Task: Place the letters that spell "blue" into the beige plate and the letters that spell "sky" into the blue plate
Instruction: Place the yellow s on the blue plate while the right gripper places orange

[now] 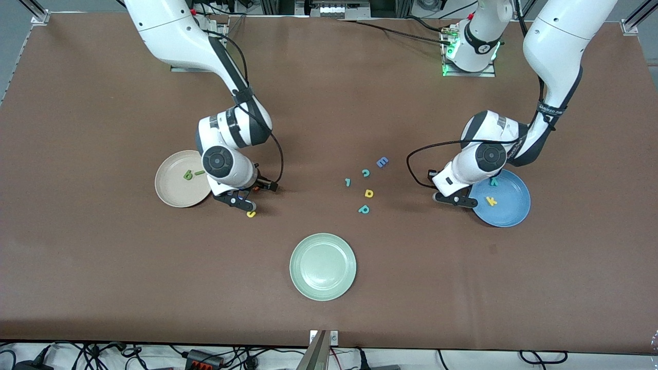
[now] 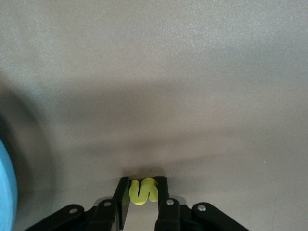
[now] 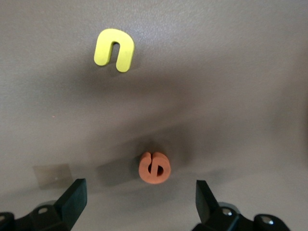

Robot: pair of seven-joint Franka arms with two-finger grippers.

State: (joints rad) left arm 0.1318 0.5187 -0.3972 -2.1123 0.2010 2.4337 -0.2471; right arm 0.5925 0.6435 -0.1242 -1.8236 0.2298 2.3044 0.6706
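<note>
My left gripper [image 1: 452, 199] is low at the table beside the blue plate [image 1: 514, 208], toward the left arm's end. It is shut on the yellow s [image 2: 144, 193], which sits between its fingers [image 2: 123, 192]. The yellow k [image 1: 491, 201] and teal y [image 1: 494, 181] lie in the blue plate. My right gripper [image 3: 139, 199] stands open beside the beige plate [image 1: 172, 194], with the orange e [image 3: 155, 167] on the table between its jaws, untouched. The yellow u [image 3: 114, 49] lies close by [image 1: 251, 214]. The green b [image 1: 188, 175] and dark green l [image 1: 199, 173] lie in the beige plate.
A pale green plate [image 1: 323, 266] sits nearest the front camera at mid-table. Loose letters lie in the middle: a blue E [image 1: 382, 162], teal c [image 1: 365, 173], a small teal straight letter [image 1: 348, 182], yellow d [image 1: 368, 193] and teal p [image 1: 364, 209].
</note>
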